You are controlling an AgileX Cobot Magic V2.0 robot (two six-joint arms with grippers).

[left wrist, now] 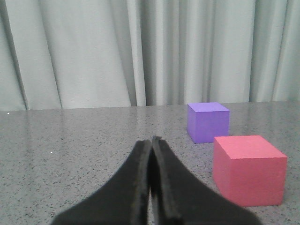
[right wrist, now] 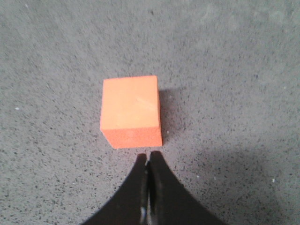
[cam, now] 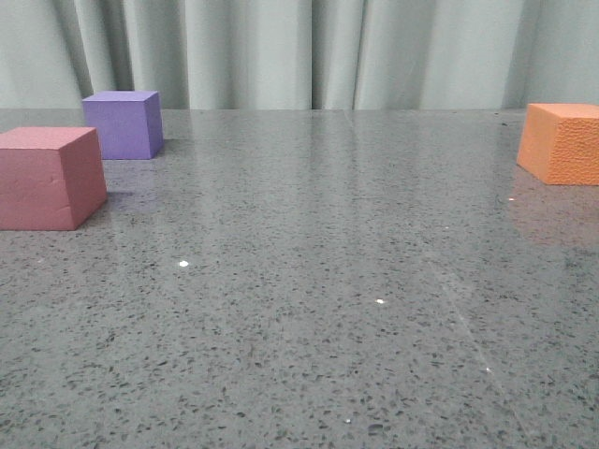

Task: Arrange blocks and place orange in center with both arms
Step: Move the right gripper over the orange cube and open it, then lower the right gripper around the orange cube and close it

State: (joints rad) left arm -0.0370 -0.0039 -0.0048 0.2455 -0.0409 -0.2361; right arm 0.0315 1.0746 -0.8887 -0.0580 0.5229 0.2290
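The dusty red cube (cam: 49, 178) sits at the left of the table, with the purple cube (cam: 123, 123) just behind it. The orange pebbled cube (cam: 562, 141) sits at the far right edge of the front view. No gripper shows in the front view. In the left wrist view my left gripper (left wrist: 152, 140) is shut and empty, with the purple cube (left wrist: 207, 122) and red cube (left wrist: 248, 168) ahead and off to one side. In the right wrist view my right gripper (right wrist: 148, 157) is shut and empty, its tips just short of the orange cube (right wrist: 131, 110).
The grey speckled table (cam: 309, 281) stretches between the left cubes and the orange cube. A pale pleated curtain (cam: 299, 51) hangs behind the table's far edge.
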